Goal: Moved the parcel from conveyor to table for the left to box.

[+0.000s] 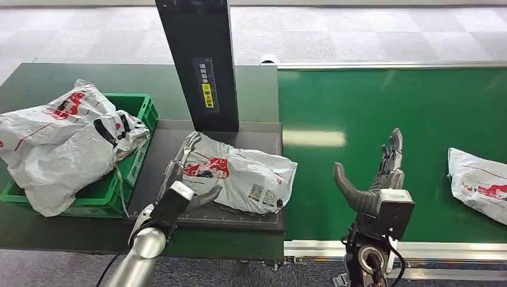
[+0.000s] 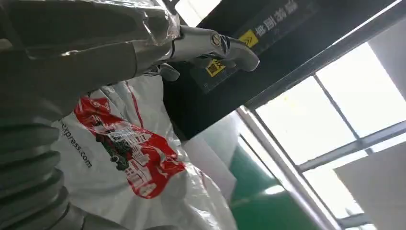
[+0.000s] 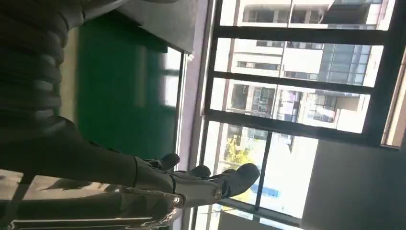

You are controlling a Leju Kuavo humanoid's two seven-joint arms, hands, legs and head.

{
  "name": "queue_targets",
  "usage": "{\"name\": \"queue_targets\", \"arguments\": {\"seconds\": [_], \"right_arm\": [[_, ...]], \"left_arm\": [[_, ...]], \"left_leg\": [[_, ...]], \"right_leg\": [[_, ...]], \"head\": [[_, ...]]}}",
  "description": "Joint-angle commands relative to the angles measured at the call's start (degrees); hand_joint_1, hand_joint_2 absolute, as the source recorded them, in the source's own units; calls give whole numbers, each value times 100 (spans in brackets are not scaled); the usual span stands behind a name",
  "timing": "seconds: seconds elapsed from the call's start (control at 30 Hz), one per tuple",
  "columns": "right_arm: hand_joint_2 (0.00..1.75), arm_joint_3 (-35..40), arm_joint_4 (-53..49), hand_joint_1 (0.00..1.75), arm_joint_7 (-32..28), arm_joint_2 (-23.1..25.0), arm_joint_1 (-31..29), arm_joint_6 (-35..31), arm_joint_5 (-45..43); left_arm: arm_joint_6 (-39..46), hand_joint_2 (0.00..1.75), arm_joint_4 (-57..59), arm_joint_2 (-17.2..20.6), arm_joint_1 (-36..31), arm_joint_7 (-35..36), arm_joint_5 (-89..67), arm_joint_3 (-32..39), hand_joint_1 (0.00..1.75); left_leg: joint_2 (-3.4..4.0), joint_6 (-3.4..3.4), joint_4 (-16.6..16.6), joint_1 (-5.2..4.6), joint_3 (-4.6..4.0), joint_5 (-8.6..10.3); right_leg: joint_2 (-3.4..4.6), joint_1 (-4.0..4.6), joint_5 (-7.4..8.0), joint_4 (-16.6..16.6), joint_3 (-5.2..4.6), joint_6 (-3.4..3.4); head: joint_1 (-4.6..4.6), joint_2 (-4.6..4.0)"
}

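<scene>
The white plastic courier parcel with red print and small barcode labels (image 1: 242,173) lies flat on the dark grey mat (image 1: 269,131) of the counter (image 1: 72,81), just in front of the base of the tall black upright post (image 1: 200,60) that carries a yellow warning label. The left hand (image 1: 182,170) is at the parcel's left end, its fingers (image 1: 190,143) laid along the edge of the bag and its thumb against the wrapper; in the left wrist view the fingers (image 2: 225,45) reach over the white bag (image 2: 129,158) toward the post, but whether the hand actually grips the parcel or only rests on it cannot be told.

The right hand (image 1: 382,173) hovers above the bright green conveyor belt (image 1: 370,101), well apart from the parcel, holding nothing, fingers stretched forward and thumb spread wide to the left. In the right wrist view its fingers (image 3: 225,184) stand extended over the belt (image 3: 124,91).

Left of the mat, a green plastic crate (image 1: 140,113) holds a heap of white courier bags with red and black print (image 1: 60,143) that spill over its rim. At the right edge of the belt lies another white bag with red print (image 1: 478,182), well away from the right hand.
</scene>
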Motion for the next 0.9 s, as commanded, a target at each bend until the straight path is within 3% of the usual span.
{"name": "queue_targets", "arguments": {"seconds": [0.03, 0.1, 0.13, 0.37, 0.57, 0.6, 0.63, 0.67, 0.73, 0.9], "right_arm": [[175, -196, 502, 0, 252, 137, -421, 200, 281], [175, -246, 551, 0, 273, 140, -440, 314, 418], [175, -419, 713, 0, 255, 207, -512, 388, 540], [175, -433, 742, 0, 245, 213, -523, 404, 579], [175, -495, 914, 0, 194, 206, -455, 375, 587], [175, -505, 973, 0, 190, 197, -457, 366, 588], [175, -513, 1050, 0, 197, 175, -475, 390, 575], [175, -547, 1098, 0, 207, 167, -496, 367, 576], [175, -581, 1167, 0, 259, 148, -605, -10, 898], [175, -585, 1095, 0, 351, 118, -664, 19, 886]], "left_arm": [[65, 175, 1468, 92, -939, 900, -1172, -703, 0], [-372, 175, 1818, 95, -1093, 1450, -1600, -911, 0], [-402, 175, 2651, -91, -1357, 1945, -2158, -1005, 0], [-419, 175, 2776, -98, -1409, 1947, -2254, -987, 0], [-671, 175, 3594, -232, -1547, 2258, -2431, -641, 0], [-626, 175, 3643, -234, -1535, 2121, -2400, -605, 17], [-533, 175, 3668, -239, -1537, 1941, -2394, -600, 157], [-491, 175, 3683, -249, -1554, 1847, -2424, -609, 175], [-419, 175, 3622, -317, -1604, 1503, -2332, -556, 175], [-464, 175, 3472, -364, -1585, 1335, -2218, -510, 175]], "left_leg": [[-11, 3, -3, -1, 8, 3], [-13, 4, -4, -1, 11, 3], [-12, 4, -8, -2, 12, 5], [-7, 3, -8, 0, 22, -1], [-5, 4, -13, -1, 26, 3], [-2, 3, -9, -2, 22, 1], [0, 3, -10, -1, 27, 1], [1, 7, -25, -2, 43, 6], [3, 5, -17, -1, 47, 3], [-8, 7, -9, -3, 42, 10]], "right_leg": [[-9, 0, 0, -3, 11, -2], [-9, 0, 0, -4, 14, -2], [-10, -2, 1, -7, 15, -2], [-4, 0, -2, -9, 24, -2], [-2, -1, 2, -14, 29, -2], [1, -1, 1, -9, 25, 0], [1, 0, 1, -11, 33, 0], [4, 0, 8, -28, 48, -2], [6, 0, 6, -18, 53, -1], [-5, -3, 7, -11, 52, 0]], "head": [[0, 0], [0, 0], [0, 0], [0, 0], [0, 0], [0, -2], [0, -2], [0, 0], [0, 0], [0, -2]]}}
